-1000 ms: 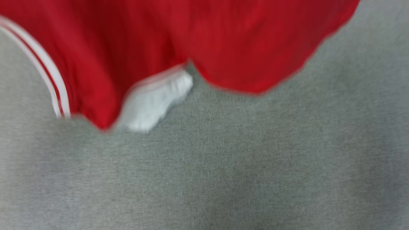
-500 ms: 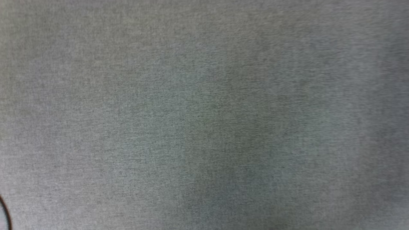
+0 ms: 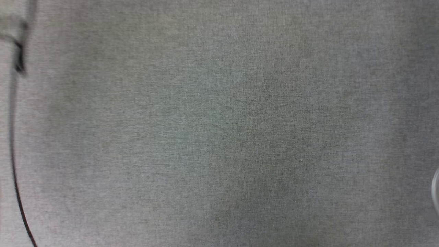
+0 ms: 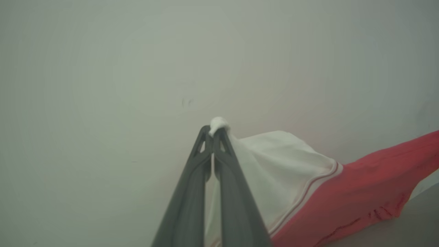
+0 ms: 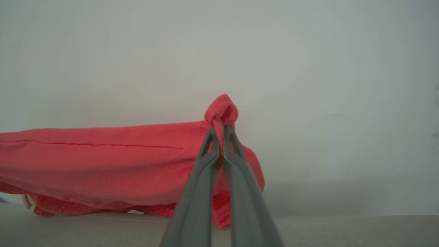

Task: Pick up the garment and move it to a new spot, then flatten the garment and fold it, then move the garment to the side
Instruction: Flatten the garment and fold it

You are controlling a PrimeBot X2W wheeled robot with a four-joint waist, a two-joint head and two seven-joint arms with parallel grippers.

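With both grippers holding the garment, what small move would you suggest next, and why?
Probably lower both together, kept apart, to lay it down spread. The left gripper is shut on the white sleeve tip, the right gripper on a red fold, and the garment hangs between them, its lower edge near the grey surface.

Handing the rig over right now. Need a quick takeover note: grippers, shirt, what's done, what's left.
Left gripper: shut on the shirt at its white sleeve tip.
Right gripper: shut on a bunched red edge.
Shirt: lifted and hanging between both grippers. Its lower folds are near or on the grey surface; I can't tell which.
Done: pickup.
Left: set down at a new spot, flatten, fold, move aside.
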